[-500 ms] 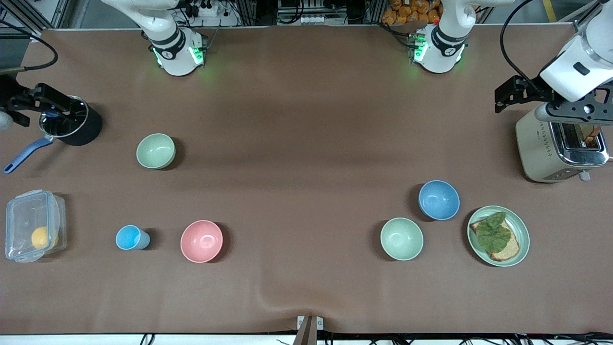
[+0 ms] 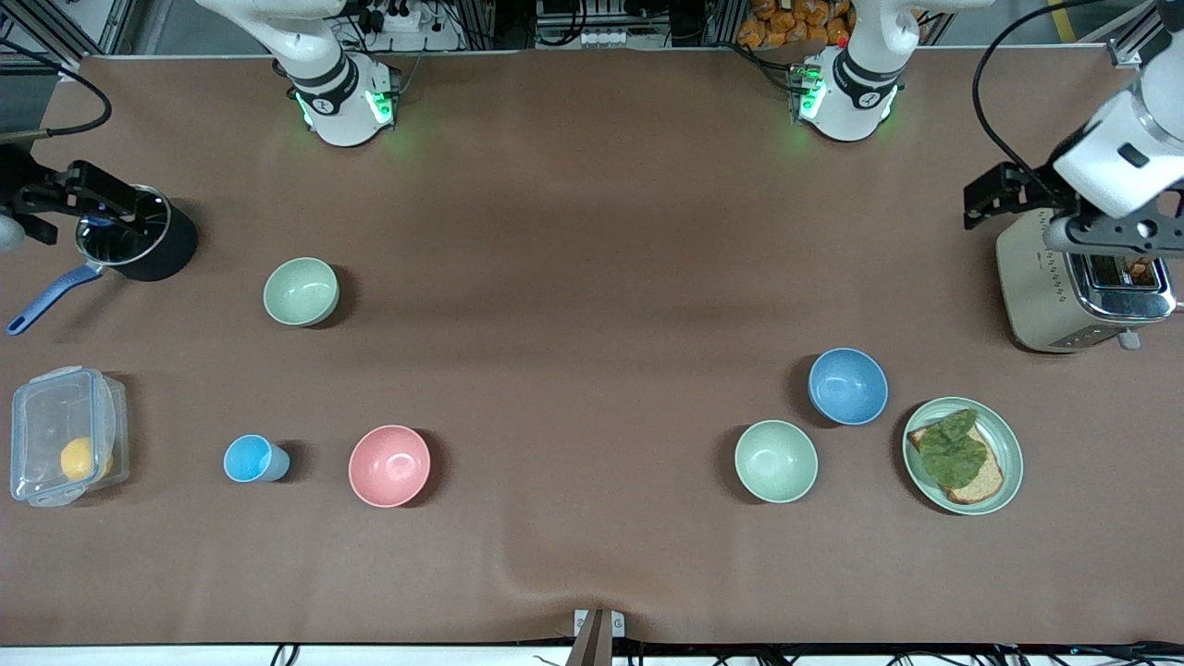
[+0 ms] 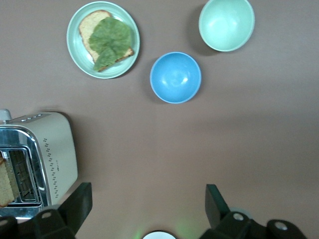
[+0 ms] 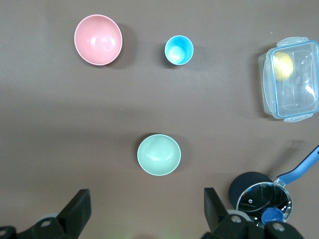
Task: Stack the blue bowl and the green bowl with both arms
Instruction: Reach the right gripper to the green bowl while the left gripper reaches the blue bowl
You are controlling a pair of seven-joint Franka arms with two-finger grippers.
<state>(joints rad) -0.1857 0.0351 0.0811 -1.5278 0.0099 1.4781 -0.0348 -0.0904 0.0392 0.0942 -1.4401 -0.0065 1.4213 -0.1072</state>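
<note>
The blue bowl (image 2: 847,386) (image 3: 175,77) stands upright toward the left arm's end of the table, between a pale mint bowl (image 2: 775,461) and the toaster. The sage-green bowl (image 2: 301,291) (image 4: 159,154) stands upright toward the right arm's end, farther from the front camera than the pink bowl. High over the toaster at the table's end, my left gripper (image 3: 148,201) is open and holds nothing. My right gripper (image 4: 147,206) is also open and empty, hanging over the black pot at the other end. Neither gripper is close to a bowl.
A green plate with toast and a leaf (image 2: 962,455) sits beside the blue bowl. The toaster (image 2: 1078,291) holds a slice. A pink bowl (image 2: 389,465), a light-blue cup (image 2: 252,459), a clear lidded box (image 2: 65,435) and a lidded black pot (image 2: 139,236) sit toward the right arm's end.
The left arm's wrist has shifted slightly over the toaster. The right arm and all bowls have stayed still.
</note>
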